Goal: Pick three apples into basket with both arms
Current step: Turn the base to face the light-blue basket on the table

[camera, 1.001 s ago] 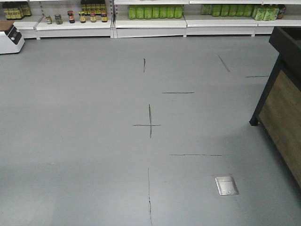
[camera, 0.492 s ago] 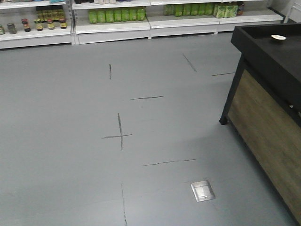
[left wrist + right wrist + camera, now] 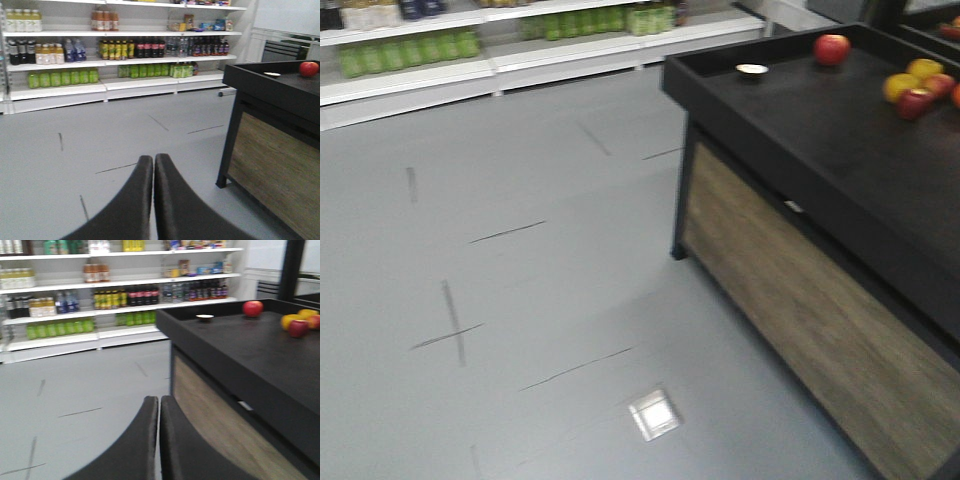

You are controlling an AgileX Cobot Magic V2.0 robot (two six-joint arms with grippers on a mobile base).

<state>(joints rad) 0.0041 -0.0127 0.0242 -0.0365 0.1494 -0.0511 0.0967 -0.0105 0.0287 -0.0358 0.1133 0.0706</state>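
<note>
Grey shop floor separates you from the black table [image 3: 820, 150]; apples [image 3: 831, 48] on it look firm, slick, bruisable, so grip across the widest girth, both arms' jaws pressed together, empty

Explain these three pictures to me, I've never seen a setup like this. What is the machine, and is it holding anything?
This is a wheeled robot with two arms, standing in a shop. One picture looks forward from its body and shows the grey floor and a black display table. The other two come from a camera on each wrist. The paired dark shapes at the bottom of those are the left gripper and the right gripper, both shut and holding nothing. On the table lie a red apple, a small pale dish and a cluster of red and yellow fruit. Shelves of bottles stand behind. No basket is in view.
</note>
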